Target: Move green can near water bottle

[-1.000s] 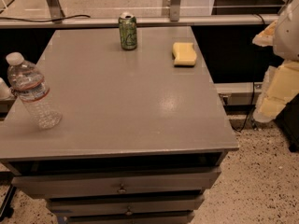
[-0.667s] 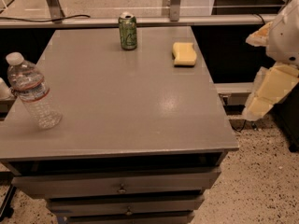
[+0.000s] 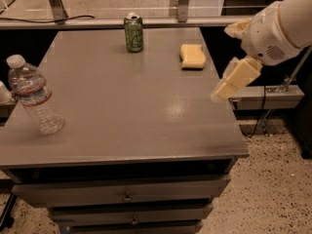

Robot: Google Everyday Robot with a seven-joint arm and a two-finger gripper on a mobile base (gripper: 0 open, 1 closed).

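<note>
The green can (image 3: 133,32) stands upright at the far middle of the grey table (image 3: 126,96). The water bottle (image 3: 33,95), clear with a white cap and a white-and-red label, stands near the table's left edge, towards the front. My gripper (image 3: 233,78) hangs off the white arm at the right, just past the table's right edge and above it. It is well to the right of the can and holds nothing that I can see.
A yellow sponge (image 3: 192,55) lies at the far right of the table, between the can and my gripper. Drawers (image 3: 126,196) sit under the tabletop. A rail and cables run behind the table. Speckled floor lies to the right.
My arm has moved left and forward from the right edge of the view towards the table. The can, bottle and sponge have not moved.
</note>
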